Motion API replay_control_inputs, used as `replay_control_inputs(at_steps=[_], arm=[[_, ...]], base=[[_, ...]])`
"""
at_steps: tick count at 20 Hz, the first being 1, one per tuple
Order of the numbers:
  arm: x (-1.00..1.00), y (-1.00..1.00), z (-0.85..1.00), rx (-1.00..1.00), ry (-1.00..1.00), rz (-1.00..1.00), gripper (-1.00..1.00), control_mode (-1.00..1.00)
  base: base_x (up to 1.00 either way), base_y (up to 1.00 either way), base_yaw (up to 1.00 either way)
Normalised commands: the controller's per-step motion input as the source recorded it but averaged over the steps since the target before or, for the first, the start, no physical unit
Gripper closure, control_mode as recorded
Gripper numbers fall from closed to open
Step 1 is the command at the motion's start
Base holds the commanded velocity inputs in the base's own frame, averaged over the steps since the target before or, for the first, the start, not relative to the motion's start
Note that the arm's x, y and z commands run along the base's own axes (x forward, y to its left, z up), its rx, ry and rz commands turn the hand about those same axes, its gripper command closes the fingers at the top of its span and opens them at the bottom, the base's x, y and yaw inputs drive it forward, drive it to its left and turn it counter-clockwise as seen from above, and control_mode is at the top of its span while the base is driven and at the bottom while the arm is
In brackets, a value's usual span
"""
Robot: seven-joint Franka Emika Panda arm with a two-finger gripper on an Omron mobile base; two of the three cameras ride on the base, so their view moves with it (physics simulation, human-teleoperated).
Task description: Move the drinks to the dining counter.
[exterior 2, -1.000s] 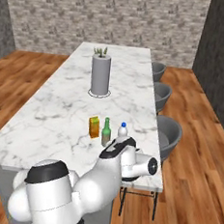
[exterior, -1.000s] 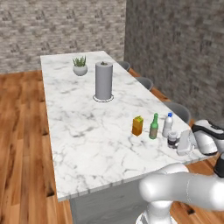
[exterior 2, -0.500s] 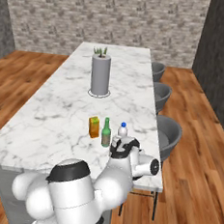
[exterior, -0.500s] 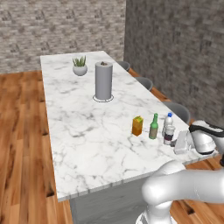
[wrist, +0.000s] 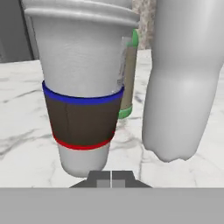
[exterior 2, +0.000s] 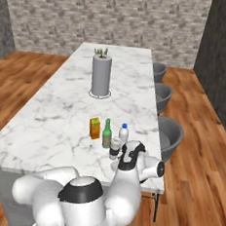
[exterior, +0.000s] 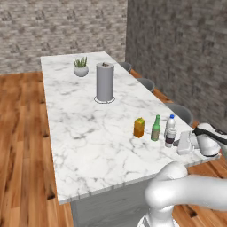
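Four drinks stand grouped near the right edge of the long marble tabletop point(exterior: 88, 133): an orange carton point(exterior: 139, 127), a green glass bottle point(exterior: 155, 128), a clear water bottle with a blue cap point(exterior: 170, 124) and a dark-sleeved coffee cup with a pale lid point(exterior: 170, 138). The cup sits just in front of the water bottle, the carton at the far left of the row. The white arm's gripper point(wrist: 111, 176) hangs just beside the cup at the tabletop's edge, its fingers point(wrist: 102, 176) clenched together on nothing, their dark tips meeting below the cup in the hand view. That close view shows the cup's brown sleeve banded blue and red; the pale rounded shape to its right is probably the water bottle. Farther along the tabletop stand a grey paper-towel roll point(exterior: 105, 82) and a small potted plant point(exterior: 80, 67). Grey stools point(exterior 2: 168, 136) line the tabletop's right side over a wooden floor point(exterior 2: 200, 143).
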Motion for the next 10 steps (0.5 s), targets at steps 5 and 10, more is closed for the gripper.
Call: replay_control_inputs(at_steps=[5,10], arm=[[-0.50,0.00,0.19,0.00,-0.21,0.01,1.00,-1.00],[-0.57,-0.02,0.91,0.00,-0.27,0.00,1.00,-1.00]], base=[[0.00,0.00,0.00],[0.00,0.00,0.00]])
